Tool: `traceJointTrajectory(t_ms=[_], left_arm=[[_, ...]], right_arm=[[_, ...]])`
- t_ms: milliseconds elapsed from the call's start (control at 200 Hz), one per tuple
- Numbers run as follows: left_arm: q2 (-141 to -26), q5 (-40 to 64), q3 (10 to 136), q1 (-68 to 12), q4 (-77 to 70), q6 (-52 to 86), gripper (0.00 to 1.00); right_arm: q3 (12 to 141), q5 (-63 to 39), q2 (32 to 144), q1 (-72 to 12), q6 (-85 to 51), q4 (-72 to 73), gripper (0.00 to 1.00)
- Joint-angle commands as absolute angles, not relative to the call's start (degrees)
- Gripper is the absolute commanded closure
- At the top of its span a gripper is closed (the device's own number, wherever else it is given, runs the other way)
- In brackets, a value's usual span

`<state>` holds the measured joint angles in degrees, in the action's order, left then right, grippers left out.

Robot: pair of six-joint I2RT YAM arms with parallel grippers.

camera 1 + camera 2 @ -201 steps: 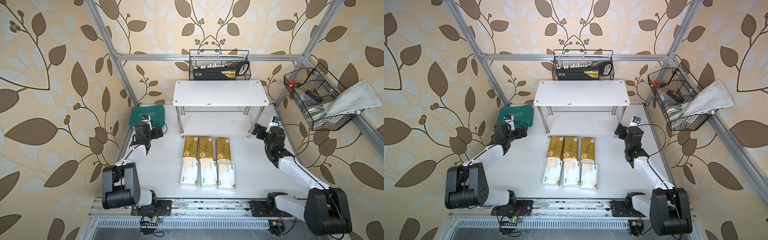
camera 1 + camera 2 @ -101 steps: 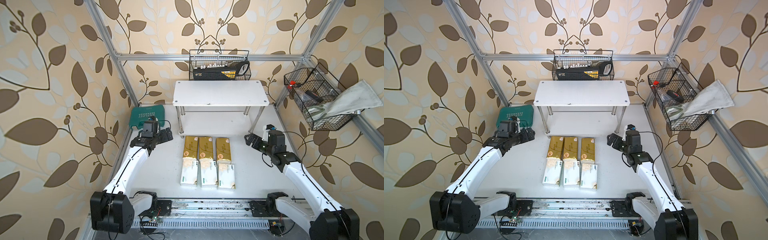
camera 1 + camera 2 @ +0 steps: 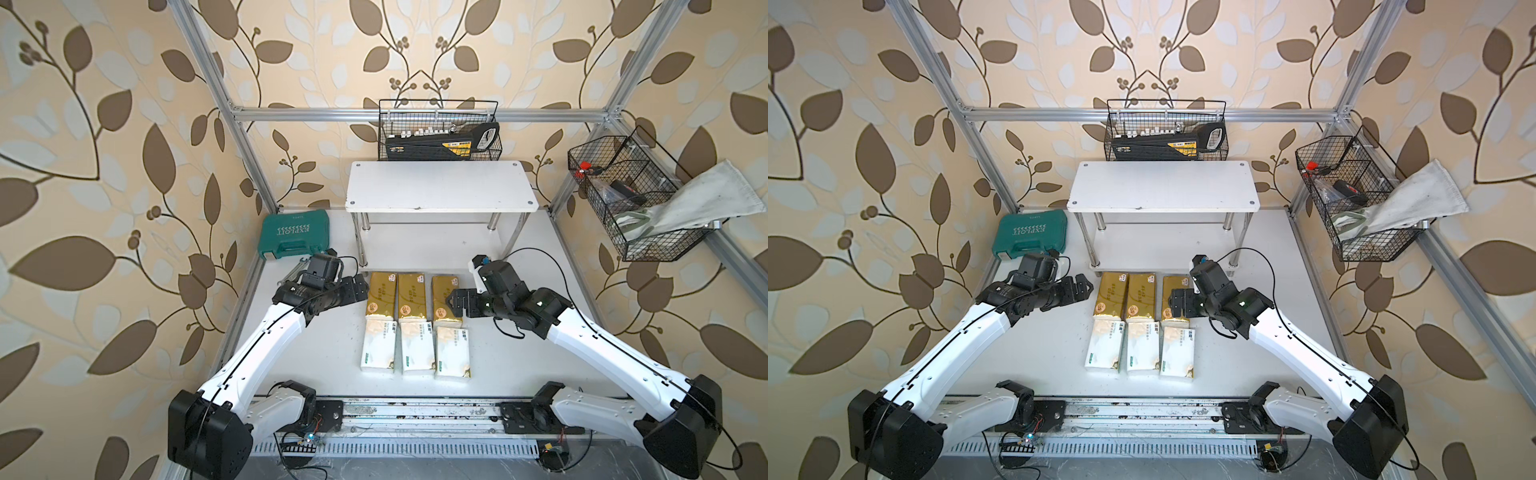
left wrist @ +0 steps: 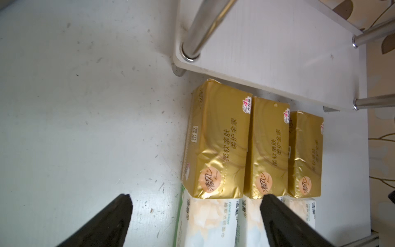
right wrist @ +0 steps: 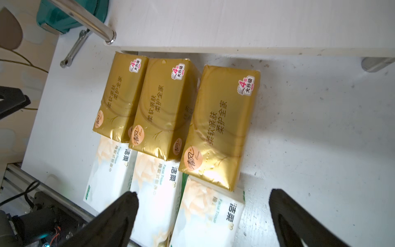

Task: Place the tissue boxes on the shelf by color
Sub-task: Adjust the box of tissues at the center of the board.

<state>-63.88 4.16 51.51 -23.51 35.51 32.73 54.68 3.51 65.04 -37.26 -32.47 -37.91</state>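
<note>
On the bench (image 3: 324, 353), three white tissue boxes (image 3: 417, 348) lie in a row nearest the arm bases, three gold tissue boxes (image 3: 411, 296) touching them just behind — left pincer (image 3: 360, 290) and right pincer (image 3: 454, 302) flank the gold row, both wide open, holding nothing — with the shelf (image 3: 440, 187) just beyond

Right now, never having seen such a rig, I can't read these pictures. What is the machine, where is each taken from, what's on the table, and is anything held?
Two white robot arms stand at the front, each ending in a two-finger gripper. Two pictures look down from overhead; the other two come from cameras on the arms' wrists. On the white table lie three gold tissue packs and three white tissue packs, in front of a two-tier shelf; a teal case sits beside it. The left gripper and right gripper are both open, holding nothing.
</note>
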Motion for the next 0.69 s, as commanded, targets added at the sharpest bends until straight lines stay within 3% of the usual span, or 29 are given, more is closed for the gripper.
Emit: traceJointTrajectory(t_ms=[0,690], left_arm=[[-66.38,0.97,51.42,-27.08,33.02,35.23,0.01],[-80.21,-6.03,53.54,-37.93,27.01,33.79,0.01]], right_arm=[[57.33,6.77,66.0,-38.96,-34.03,-42.0,0.01],[52.06,9.29,61.57,-40.17,-37.89,-42.81,0.01]])
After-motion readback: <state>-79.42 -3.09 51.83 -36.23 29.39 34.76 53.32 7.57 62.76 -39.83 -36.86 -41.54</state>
